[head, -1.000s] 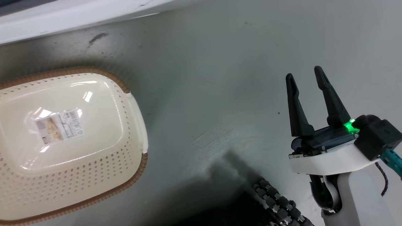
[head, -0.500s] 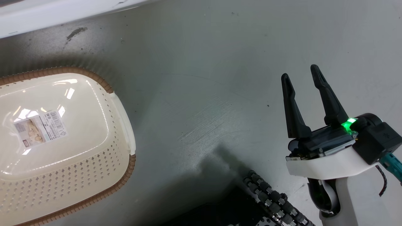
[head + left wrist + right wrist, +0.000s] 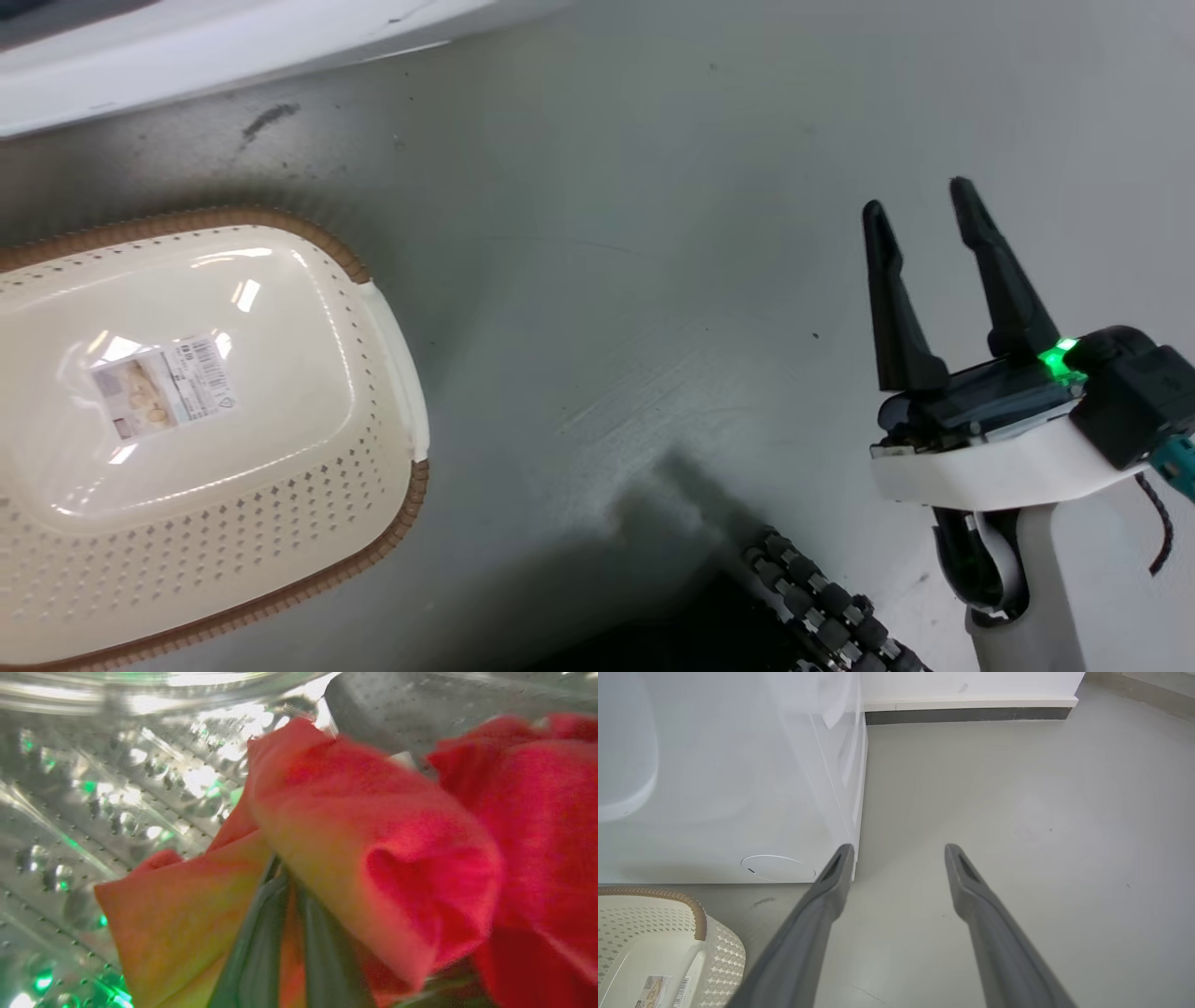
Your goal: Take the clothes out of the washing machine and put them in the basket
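Note:
In the left wrist view, bright red clothes (image 3: 373,826) lie bunched inside the perforated steel drum (image 3: 93,788) of the washing machine. My left gripper (image 3: 289,896) is shut on a fold of them, with red cloth showing between its two dark fingers and draped over their tips. The cream basket (image 3: 392,373) with a brown rim stands on the floor at the head view's left, holding nothing but a label sticker. My right gripper (image 3: 917,196) hovers open over bare floor, well right of the basket. The washing machine's white base (image 3: 187,56) runs along the top left.
The right wrist view shows the washing machine's white front (image 3: 738,788), the basket (image 3: 719,952) at lower left and open grey floor (image 3: 1017,812) reaching to a white wall skirting. A black ribbed cable chain (image 3: 822,607) lies near the robot's base.
The head camera swayed left and back, shifting the whole picture. The right gripper stays open in about the same place relative to the basket.

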Tool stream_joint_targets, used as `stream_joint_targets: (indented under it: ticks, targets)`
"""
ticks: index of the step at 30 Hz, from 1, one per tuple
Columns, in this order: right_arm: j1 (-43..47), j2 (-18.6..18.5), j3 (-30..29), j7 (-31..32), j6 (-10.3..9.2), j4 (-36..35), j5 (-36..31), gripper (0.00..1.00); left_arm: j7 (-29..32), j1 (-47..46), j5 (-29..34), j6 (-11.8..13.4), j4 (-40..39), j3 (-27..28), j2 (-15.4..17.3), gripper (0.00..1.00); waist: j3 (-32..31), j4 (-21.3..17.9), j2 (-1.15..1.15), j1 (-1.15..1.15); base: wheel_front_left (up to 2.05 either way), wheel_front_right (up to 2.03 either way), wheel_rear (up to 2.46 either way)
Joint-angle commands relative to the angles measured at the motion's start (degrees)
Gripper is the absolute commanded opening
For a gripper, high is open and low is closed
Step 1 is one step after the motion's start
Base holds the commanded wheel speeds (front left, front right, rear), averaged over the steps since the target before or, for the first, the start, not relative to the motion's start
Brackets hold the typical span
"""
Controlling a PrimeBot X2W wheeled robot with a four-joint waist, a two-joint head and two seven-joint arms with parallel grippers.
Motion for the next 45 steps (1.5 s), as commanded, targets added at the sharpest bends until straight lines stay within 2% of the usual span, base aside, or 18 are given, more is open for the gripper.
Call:
stream_joint_targets:
  ticks: [1, 15, 29, 32, 34, 35, 40, 44, 45]
  targets:
    - [-1.2, 0.1, -0.6, -0.1, -0.04, 0.4, -0.1, 1.00, -2.5, 1.2, -0.3, 0.1, 0.5, -0.2, -1.1, 0.00, -1.4, 1.1, 0.00, 0.00, 0.00, 0.00, 0.00]
    - [1.0, 0.0, -5.1, -0.1, -0.05, 3.3, -3.1, 1.00, -25.6, 13.3, -4.0, 1.4, 6.8, 0.9, -10.4, 0.00, -13.3, 7.0, 0.00, 0.00, 0.00, 0.00, 0.00]
    - [6.0, 0.0, -8.0, -0.1, -0.05, 6.0, -7.3, 1.00, -44.0, 32.6, -6.3, 4.6, 7.4, 1.5, -16.4, 0.00, -27.5, 12.1, 0.00, 0.00, 0.00, 0.00, 0.00]
    - [7.1, 0.0, -8.2, -0.1, -0.04, 6.3, -8.2, 1.00, -45.1, 37.0, -5.8, 6.1, 4.4, 2.6, -17.1, 0.00, -30.2, 13.1, 0.00, 0.00, 0.00, 0.00, 0.00]
    - [7.8, 0.0, -8.5, -0.1, -0.04, 6.4, -8.8, 1.00, -45.2, 40.1, -4.9, 7.7, -0.9, 4.8, -17.3, 0.00, -32.0, 13.9, 0.00, 0.00, 0.00, 0.00, 0.00]
    - [7.8, 0.0, -8.5, -0.1, -0.04, 6.4, -8.8, 1.00, -45.2, 40.1, -4.9, 7.7, -0.9, 4.8, -17.3, 0.00, -32.0, 13.9, 0.00, 0.00, 0.00, 0.00, 0.00]
    - [9.6, 0.0, -8.9, -0.1, -0.04, 7.1, -10.1, 1.00, -45.2, 51.7, -0.8, 11.2, -15.7, 10.9, -18.1, 0.00, -35.9, 15.6, 0.00, 0.00, 0.00, 0.00, 0.00]
    - [10.9, 0.0, -9.0, -0.1, -0.04, 7.6, -10.8, 1.00, -45.2, 59.9, 3.1, 12.7, -25.8, 15.4, -19.5, 0.00, -38.6, 16.7, 0.00, 0.00, 0.00, 0.00, 0.00]
    - [11.5, 0.0, -9.0, -0.1, -0.04, 7.9, -11.0, 1.00, -45.2, 63.6, 5.0, 12.9, -30.4, 17.4, -20.5, 0.00, -40.0, 17.3, 0.00, 0.00, 0.00, 0.00, 0.00]
